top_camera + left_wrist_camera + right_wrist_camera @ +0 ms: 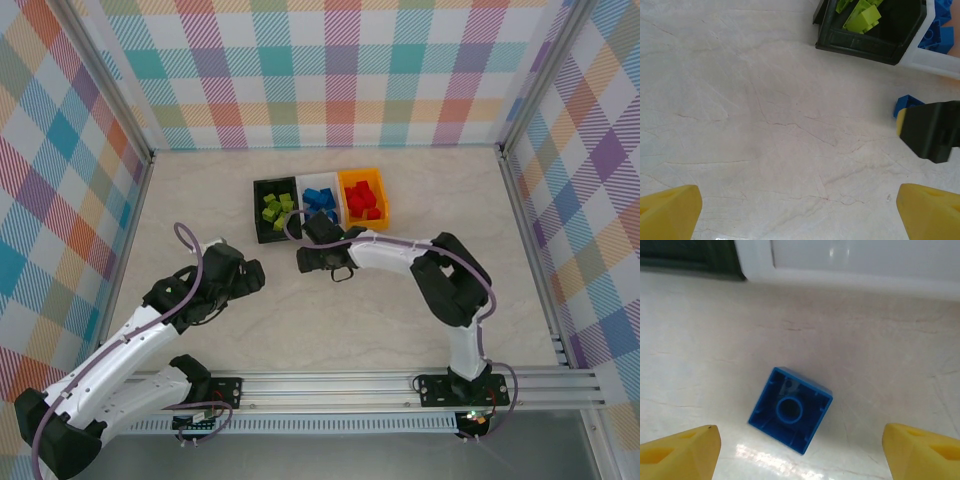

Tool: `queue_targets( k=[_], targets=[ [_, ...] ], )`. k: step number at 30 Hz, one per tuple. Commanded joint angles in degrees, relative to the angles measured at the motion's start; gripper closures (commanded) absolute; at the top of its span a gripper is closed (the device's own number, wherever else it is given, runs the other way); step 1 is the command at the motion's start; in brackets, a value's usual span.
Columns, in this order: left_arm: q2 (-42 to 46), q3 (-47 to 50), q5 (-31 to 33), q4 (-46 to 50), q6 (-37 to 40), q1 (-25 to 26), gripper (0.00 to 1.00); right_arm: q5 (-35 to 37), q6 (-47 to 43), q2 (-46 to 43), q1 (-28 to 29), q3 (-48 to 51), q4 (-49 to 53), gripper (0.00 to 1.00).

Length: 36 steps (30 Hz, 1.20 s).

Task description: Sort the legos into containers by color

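- right gripper (800, 452): fingers wide, nothing in them. It hangs low over the table (740, 100) just in front of the white bin (850, 262), likely lined up for a pick there.
- blue brick (790, 410): loose on the table just in front of the white bin, apart from its wall. It is framed between the right fingertips with neither touching it. Hollow side up, so it lies upside down.
- the brick sits skewed to the line between the fingers. My guess is the wrist needs a twist so the pads meet flat sides, or it could squirt out.
- left gripper (800, 210): spread wide, empty, well to the left of the white bin over bare table. Probably parked to keep clear of the other arm.
- black bin (860, 42): touching the white bin's left side, holds the green legos (860, 15).
- white bin itself holds the blue legos (320, 198), so it looks like the brick's target.
- orange bin (363, 173): against the white bin's right side, holds the red legos (363, 203).
- progress guess: nearly done, since this brick is the one stray I can spot outside the bins.
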<state>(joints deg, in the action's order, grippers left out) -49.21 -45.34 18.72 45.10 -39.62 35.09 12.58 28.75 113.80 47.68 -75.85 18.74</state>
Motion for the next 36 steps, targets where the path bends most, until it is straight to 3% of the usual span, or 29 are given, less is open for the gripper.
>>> queue_targets(
  k=[1, 6, 12, 17, 26, 36],
  targets=[
    [0.8, 0.9, 1.0, 1.3, 0.4, -0.6, 0.0, 2.7, 0.8, 3.1, 0.5, -4.0, 0.3, 0.17],
    [1.1, 0.7, 1.3, 1.3, 0.7, -0.7, 0.0, 6.3, 1.5, 6.5, 1.1, -7.1, 3.9, 0.27],
    [1.0, 0.8, 1.7, 1.3, 0.8, -0.6, 0.0, 6.4, 1.4, 6.7, 1.6, -7.2, 4.0, 0.52],
    [0.6, 0.4, 1.5, 1.1, 0.9, -0.7, 0.0, 6.6, 1.2, 4.0, 1.7, -5.5, 2.6, 0.61],
    [0.4, -1.1, 2.4, 1.8, 1.1, -0.6, 0.0, 6.7, -2.4, -6.4, -0.1, -5.8, 2.4, 0.64],
    [-0.2, -2.1, 2.7, 2.4, 1.0, -0.6, 0.0, 5.1, -5.0, 3.2, -5.8, -20.1, 5.4, 0.62]
  ],
)
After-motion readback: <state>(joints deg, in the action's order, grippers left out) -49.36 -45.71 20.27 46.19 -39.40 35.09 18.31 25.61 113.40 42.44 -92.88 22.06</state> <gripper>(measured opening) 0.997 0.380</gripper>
